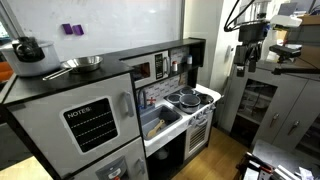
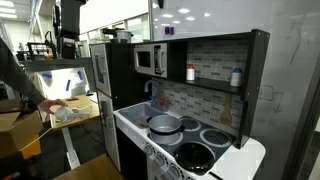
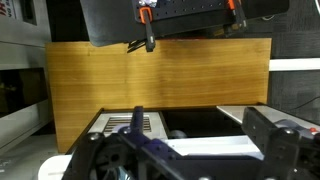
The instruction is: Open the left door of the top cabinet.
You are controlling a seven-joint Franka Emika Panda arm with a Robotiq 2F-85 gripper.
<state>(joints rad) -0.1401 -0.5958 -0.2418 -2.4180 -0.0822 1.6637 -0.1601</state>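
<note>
The top cabinet (image 1: pixel 186 47) is a long black-framed unit on the toy kitchen; it also shows in an exterior view (image 2: pixel 215 40). Its left door (image 1: pixel 141 70) has a dark window in a pale frame and is closed, and it shows in both exterior views (image 2: pixel 149 60). My gripper (image 1: pixel 250 47) hangs high and well away from the kitchen, seen in both exterior views (image 2: pixel 68 44). In the wrist view the gripper (image 3: pixel 203 135) is open with nothing between the fingers. The door is out of the wrist view.
A grey fridge block with a "NOTES" chalkboard door (image 1: pixel 91 123) carries a silver pot (image 1: pixel 29 48) and a pan (image 1: pixel 82 64). A silver pot (image 2: pixel 165 124) sits on the stove. A wooden panel (image 3: pixel 160 85) faces the wrist camera. A wooden table (image 2: pixel 70 112) stands under the gripper.
</note>
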